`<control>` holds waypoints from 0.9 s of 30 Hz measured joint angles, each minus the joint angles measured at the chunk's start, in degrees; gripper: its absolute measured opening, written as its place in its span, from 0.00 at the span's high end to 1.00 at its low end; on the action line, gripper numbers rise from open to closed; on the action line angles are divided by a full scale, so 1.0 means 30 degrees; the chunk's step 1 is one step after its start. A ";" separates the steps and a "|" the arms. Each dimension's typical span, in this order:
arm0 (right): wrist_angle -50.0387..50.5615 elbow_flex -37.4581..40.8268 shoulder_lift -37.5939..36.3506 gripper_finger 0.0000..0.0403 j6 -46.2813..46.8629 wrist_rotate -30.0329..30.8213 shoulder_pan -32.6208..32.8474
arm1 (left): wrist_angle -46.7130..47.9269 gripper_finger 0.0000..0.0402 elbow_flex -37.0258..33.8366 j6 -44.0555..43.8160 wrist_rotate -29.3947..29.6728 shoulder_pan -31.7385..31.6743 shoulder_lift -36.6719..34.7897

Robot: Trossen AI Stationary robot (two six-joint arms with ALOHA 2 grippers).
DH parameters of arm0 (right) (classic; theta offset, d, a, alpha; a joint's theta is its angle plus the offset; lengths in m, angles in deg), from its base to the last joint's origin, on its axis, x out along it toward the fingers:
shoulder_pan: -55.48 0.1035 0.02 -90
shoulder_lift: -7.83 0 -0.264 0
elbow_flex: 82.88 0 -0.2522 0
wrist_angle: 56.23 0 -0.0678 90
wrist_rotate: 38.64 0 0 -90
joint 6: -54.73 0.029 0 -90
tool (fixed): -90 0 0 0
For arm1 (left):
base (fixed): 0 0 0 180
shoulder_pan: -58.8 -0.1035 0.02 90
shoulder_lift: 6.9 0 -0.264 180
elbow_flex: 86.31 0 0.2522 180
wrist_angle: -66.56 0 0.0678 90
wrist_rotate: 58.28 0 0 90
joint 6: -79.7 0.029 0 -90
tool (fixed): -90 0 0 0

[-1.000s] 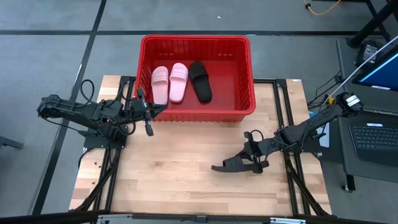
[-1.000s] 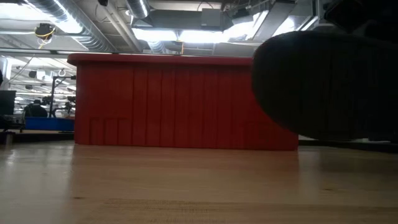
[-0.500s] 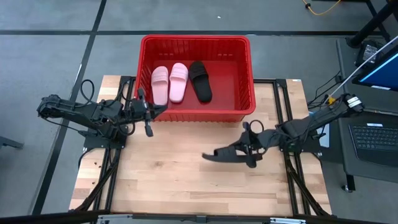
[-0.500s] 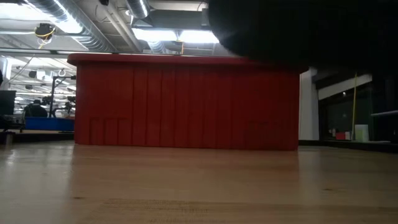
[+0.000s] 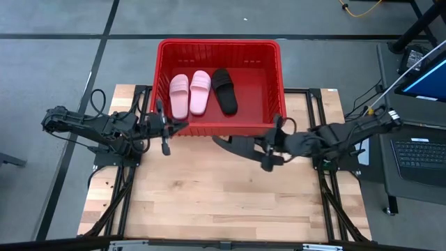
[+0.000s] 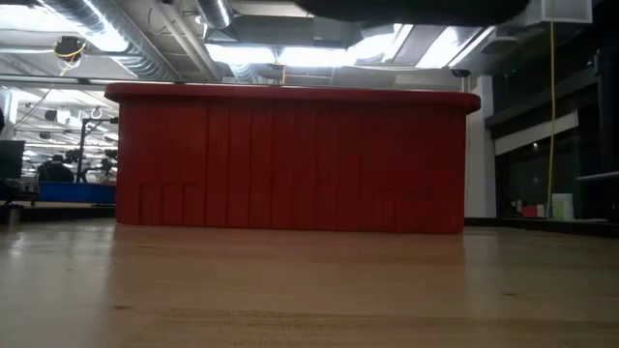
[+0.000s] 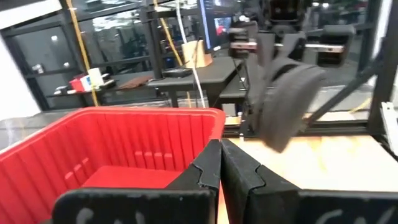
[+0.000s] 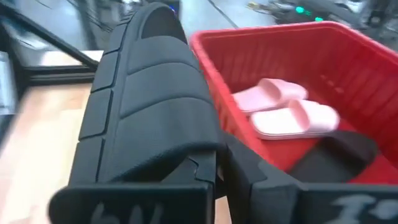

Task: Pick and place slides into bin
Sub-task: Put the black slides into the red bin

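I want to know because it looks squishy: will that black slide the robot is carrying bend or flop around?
Probably not much. The black slide sticks out sideways from the right gripper without sagging, so it seems fairly stiff and light. Its ridged sole looks grippy, so it likely won't slip out easily. Dropped into the bin, it should land flat rather than roll.

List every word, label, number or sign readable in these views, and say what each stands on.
None can be read.
Pale marks on the left hand's fingers: too blurred to read.
Pale marks on the right hand's fingers: too blurred to read.
Bin and slides: no print visible.
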 joint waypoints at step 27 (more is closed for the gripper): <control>0.1907 -0.9313 0.5750 0.96 -0.1836 0.8599 -0.4251 | 0.0650 1.00 0.0000 0.1938 -0.2455 0.0000 -0.2924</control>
